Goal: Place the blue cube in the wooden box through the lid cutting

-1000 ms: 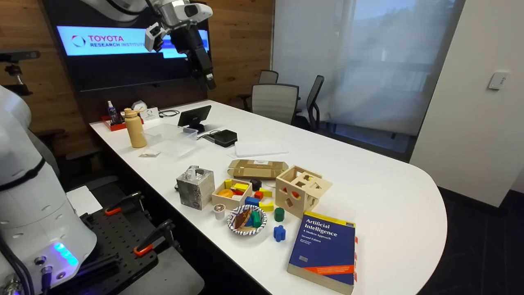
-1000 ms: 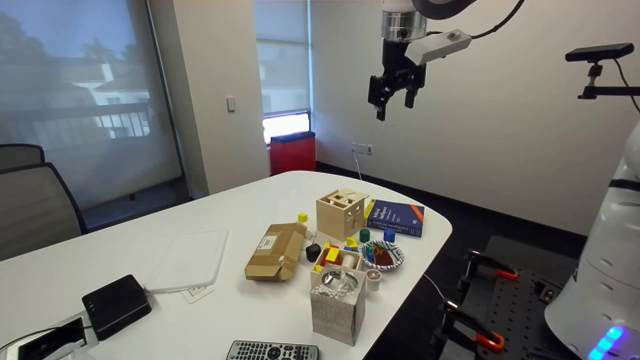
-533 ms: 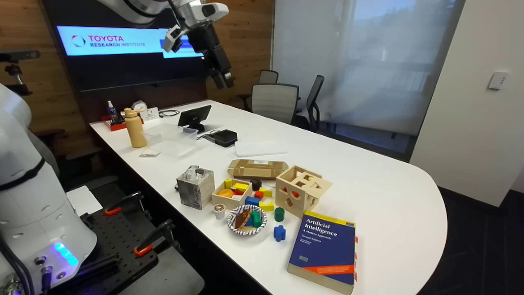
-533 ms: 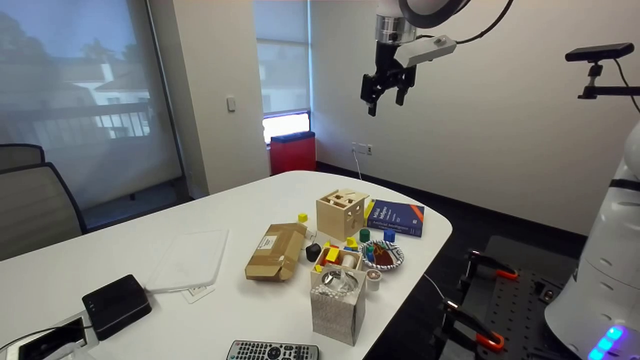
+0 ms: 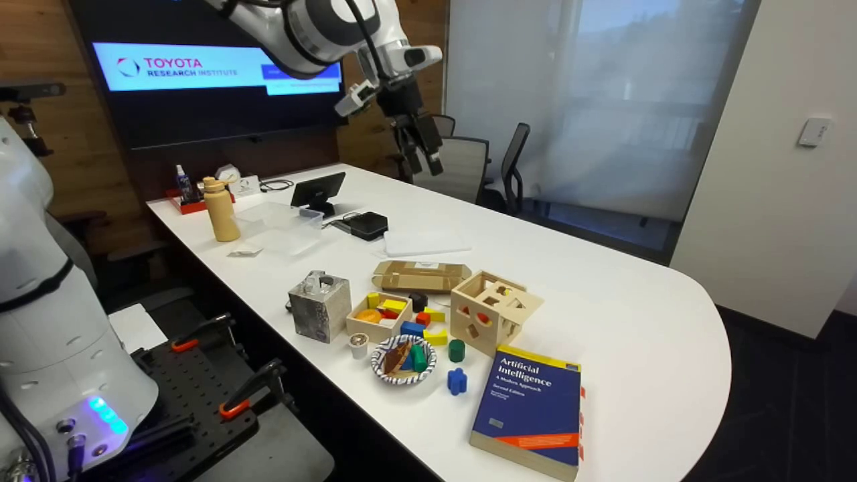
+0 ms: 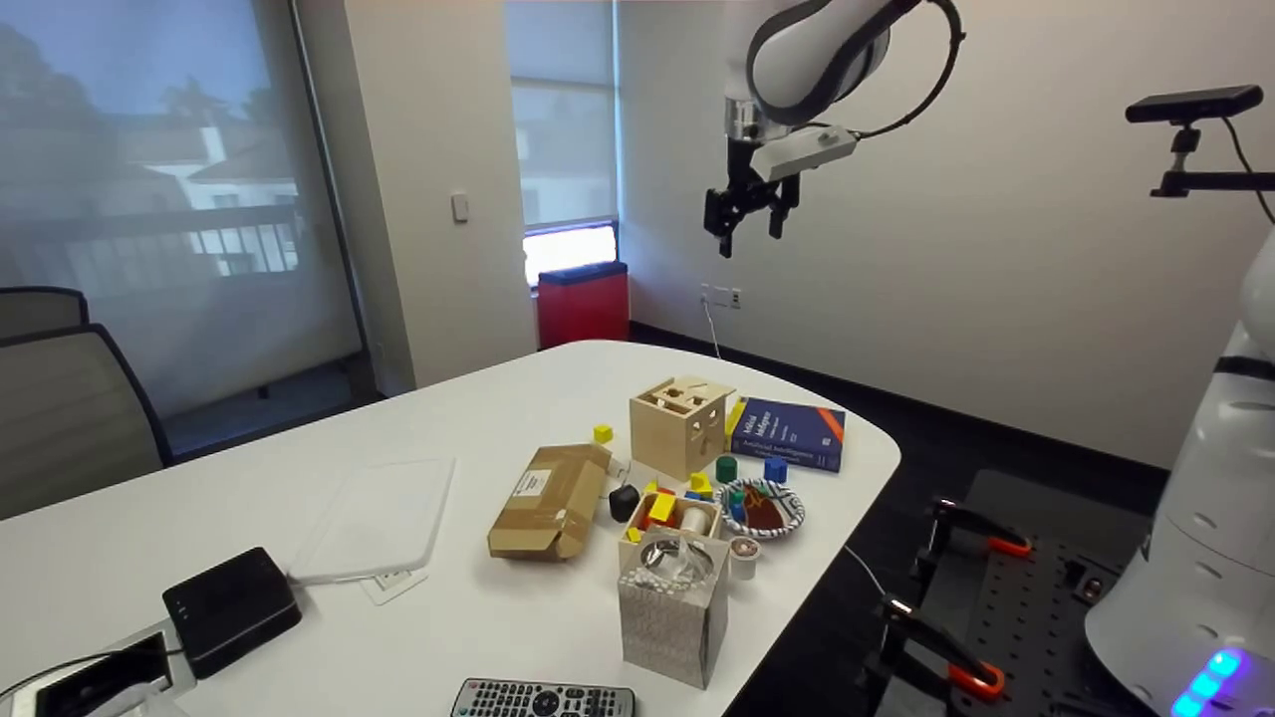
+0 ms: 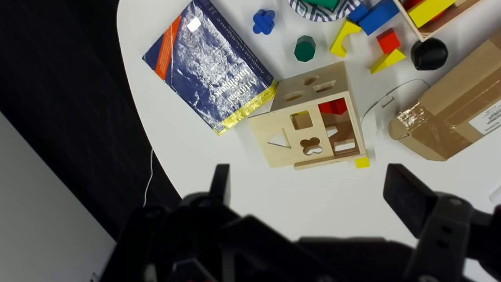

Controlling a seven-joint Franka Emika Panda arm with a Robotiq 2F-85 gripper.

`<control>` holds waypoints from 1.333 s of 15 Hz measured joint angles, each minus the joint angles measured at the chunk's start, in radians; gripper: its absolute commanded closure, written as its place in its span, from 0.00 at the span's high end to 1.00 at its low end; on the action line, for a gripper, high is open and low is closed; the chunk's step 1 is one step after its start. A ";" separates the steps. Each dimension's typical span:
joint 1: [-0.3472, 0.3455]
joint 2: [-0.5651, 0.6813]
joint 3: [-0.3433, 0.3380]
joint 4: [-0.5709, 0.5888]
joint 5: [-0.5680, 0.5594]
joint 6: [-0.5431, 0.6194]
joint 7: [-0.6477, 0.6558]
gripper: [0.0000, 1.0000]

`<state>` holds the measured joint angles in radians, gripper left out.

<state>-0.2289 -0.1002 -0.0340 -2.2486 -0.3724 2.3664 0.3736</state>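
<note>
In an exterior view we saw the pincer [image 5: 425,166] aloft, fingertips [image 5: 435,165] parted, before a chair [image 5: 463,167] past the long edge of the surface [image 5: 622,341]. Toward the rounded end stood the wooden box [image 5: 488,335], its lid [image 5: 525,309], with cuttings [image 5: 491,300], jutting past one side; just beside it lay the blue book [image 5: 527,408]. We noted a bowl [image 5: 395,377] near the edge by the robot [image 5: 67,328].

In the wrist view, from four to seven o'clock, the black two-finger gripper [image 7: 309,184] is blurred. At one o'clock, the upper edge cuts the round blue-and-white patterned bowl [image 7: 321,16]. Near three o'clock, a small yellow cube [image 7: 362,162] is partly hidden by the cube-shaped light-wood box [image 7: 318,128].
</note>
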 measured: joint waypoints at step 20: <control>-0.036 0.784 -0.122 0.350 0.283 0.176 -0.353 1.00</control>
<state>-0.2654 0.6842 -0.1558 -1.8982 -0.0895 2.5420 0.0210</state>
